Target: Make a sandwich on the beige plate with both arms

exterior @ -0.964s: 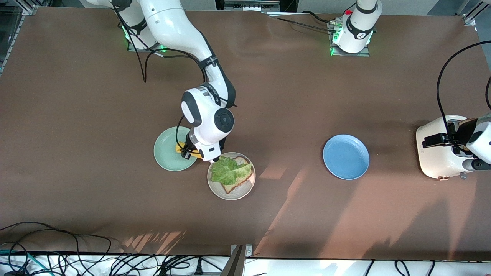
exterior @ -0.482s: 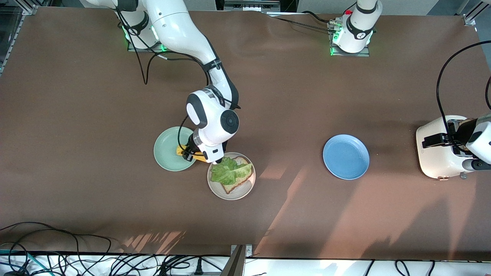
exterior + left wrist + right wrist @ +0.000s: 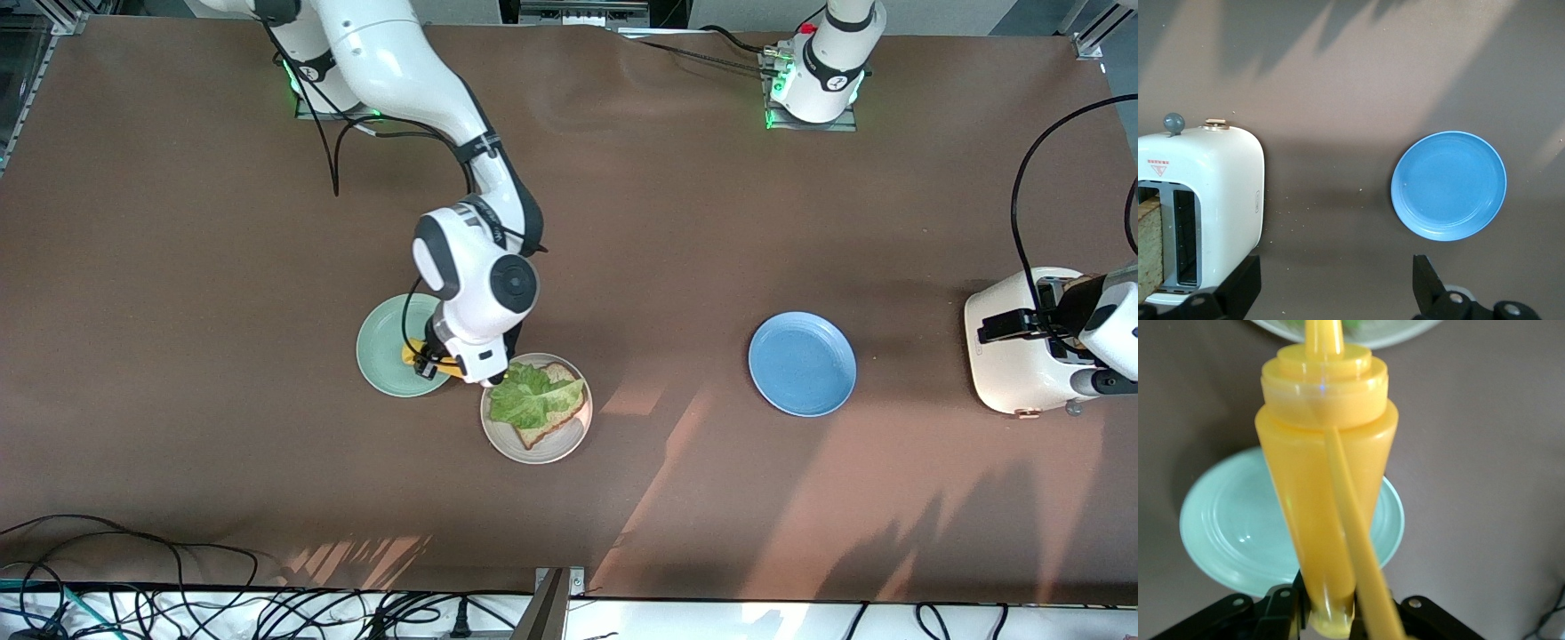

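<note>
The beige plate [image 3: 498, 440] holds a slice of brown bread [image 3: 544, 430] with a ruffled green lettuce leaf [image 3: 530, 396] on top. My right gripper [image 3: 428, 359] [image 3: 1331, 613] hangs over the edge of the mint-green plate [image 3: 380, 356], shut on a yellow squeeze bottle [image 3: 410, 355] [image 3: 1325, 487]. The bottle's nozzle points toward the beige plate's rim [image 3: 1405, 333]. My left gripper [image 3: 1013, 325] [image 3: 1336, 267] waits open beside the white toaster [image 3: 1005, 373] [image 3: 1218, 193], holding nothing. A bread slice [image 3: 1148, 247] stands in a toaster slot.
An empty blue plate [image 3: 802, 363] [image 3: 1449, 185] lies between the beige plate and the toaster. The mint-green plate [image 3: 1225, 533] has nothing on it. Cables run along the table edge nearest the front camera.
The right wrist swung a little toward the left arm's end of the table, then back over the mint-green plate, bottle still gripped. The left arm has not moved.
</note>
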Robot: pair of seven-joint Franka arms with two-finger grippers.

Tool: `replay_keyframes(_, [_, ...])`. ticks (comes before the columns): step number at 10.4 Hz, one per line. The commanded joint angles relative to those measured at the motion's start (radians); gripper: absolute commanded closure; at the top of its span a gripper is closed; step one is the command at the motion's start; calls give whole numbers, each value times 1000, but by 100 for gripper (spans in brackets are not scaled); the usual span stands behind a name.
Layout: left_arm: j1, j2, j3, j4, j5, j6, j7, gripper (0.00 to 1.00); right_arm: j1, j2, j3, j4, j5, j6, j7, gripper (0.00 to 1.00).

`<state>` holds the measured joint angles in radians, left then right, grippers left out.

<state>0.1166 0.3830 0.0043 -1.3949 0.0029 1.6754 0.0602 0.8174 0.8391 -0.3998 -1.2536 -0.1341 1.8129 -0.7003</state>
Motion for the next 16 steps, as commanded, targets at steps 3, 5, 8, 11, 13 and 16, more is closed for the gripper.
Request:
replay_keyframes(3, [35, -7, 9, 0, -15, 4, 45, 0, -352, -259, 281, -141, 83, -9, -203, 100])
replay_keyframes(5, [93, -9, 14, 4, -12, 4, 172, 0, -510, -265, 341, -133, 262, -13, -388, 100])
replay_keyframes(8, [187, 8, 13, 5, 102, 4, 306, 0, -740, -223, 416, -133, 436, -44, -692, 100])
replay_keyframes(11, [259, 54, 13, 5, 132, 6, 383, 0, -889, -108, 423, -100, 654, -85, -1055, 100])
replay_keyframes(13, [294, 85, 13, 5, 132, 30, 421, 0, -940, -22, 423, -86, 759, -125, -1187, 100])
replay_keyframes(16, [298, 128, 16, -1, 198, 30, 400, 0, -989, 70, 423, -53, 827, -127, -1283, 100])
